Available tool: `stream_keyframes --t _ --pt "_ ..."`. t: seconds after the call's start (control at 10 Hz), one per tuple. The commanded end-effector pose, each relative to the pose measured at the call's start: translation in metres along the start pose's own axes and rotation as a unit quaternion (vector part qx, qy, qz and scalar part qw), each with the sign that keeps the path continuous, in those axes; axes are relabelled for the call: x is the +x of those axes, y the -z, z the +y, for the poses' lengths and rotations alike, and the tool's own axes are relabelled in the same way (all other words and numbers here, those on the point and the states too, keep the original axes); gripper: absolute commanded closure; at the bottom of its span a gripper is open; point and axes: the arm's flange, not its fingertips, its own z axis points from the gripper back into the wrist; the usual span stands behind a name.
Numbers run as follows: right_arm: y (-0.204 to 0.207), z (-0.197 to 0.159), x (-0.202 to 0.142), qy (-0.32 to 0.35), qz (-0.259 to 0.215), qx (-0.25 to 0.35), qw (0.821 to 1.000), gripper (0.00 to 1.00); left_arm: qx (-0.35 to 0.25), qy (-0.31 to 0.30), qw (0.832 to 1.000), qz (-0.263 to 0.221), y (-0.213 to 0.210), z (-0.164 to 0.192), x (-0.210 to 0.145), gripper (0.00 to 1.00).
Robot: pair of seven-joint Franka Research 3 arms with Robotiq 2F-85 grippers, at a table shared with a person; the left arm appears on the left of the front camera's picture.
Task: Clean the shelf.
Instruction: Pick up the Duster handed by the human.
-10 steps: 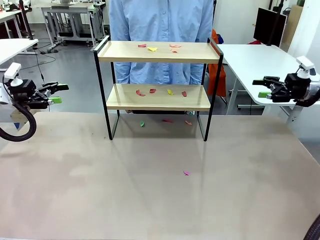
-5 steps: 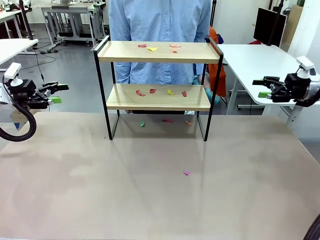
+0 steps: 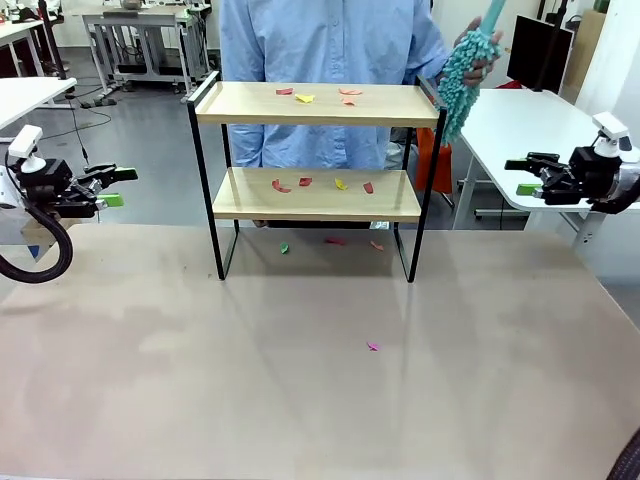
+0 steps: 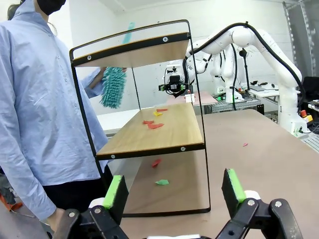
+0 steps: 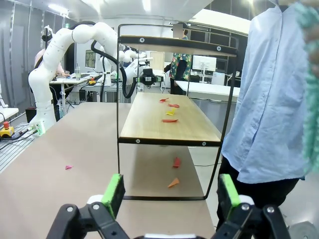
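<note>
A small pink paper scrap (image 3: 373,346) lies low centre on the beige tabletop (image 3: 200,380). At mid-height, the left gripper (image 3: 120,186) at the left edge and the right gripper (image 3: 520,176) at the right edge hover, both with jaws spread wide. The two-tier light-wood shelf with a thin black frame (image 3: 318,195) stands centre frame, coloured scraps (image 3: 305,182) on both boards. Behind it, upper right, a person in a light-blue shirt (image 3: 320,50) holds a fluffy teal duster (image 3: 462,70).

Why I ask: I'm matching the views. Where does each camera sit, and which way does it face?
Front: between the arms, facing across the table at the shelf and person; both arms' open jaws at the edges.
Left wrist: left of the shelf, looking along its boards; own jaws below.
Right wrist: opposite end, likewise.
Shared: shelf, paper scraps, teal duster.
</note>
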Motion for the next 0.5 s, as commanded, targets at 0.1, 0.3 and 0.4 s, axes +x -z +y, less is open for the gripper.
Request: stream_keyframes --t 0.1,0.3,0.4 --pt "0.0001 -0.0005 0.0007 -0.001 0.000 -0.002 1.000 0.00 0.000 0.008 1.000 0.000 0.0001 0.0001 0.0025 0.00" --pt "0.0001 -0.0005 0.0007 -0.001 0.000 -0.002 1.000 0.00 0.000 0.008 1.000 0.000 0.0001 0.0001 0.0025 0.00" --pt "0.0001 -0.0005 0.0007 -0.001 0.000 -0.002 1.000 0.00 0.000 0.008 1.000 0.000 0.0001 0.0001 0.0025 0.00"
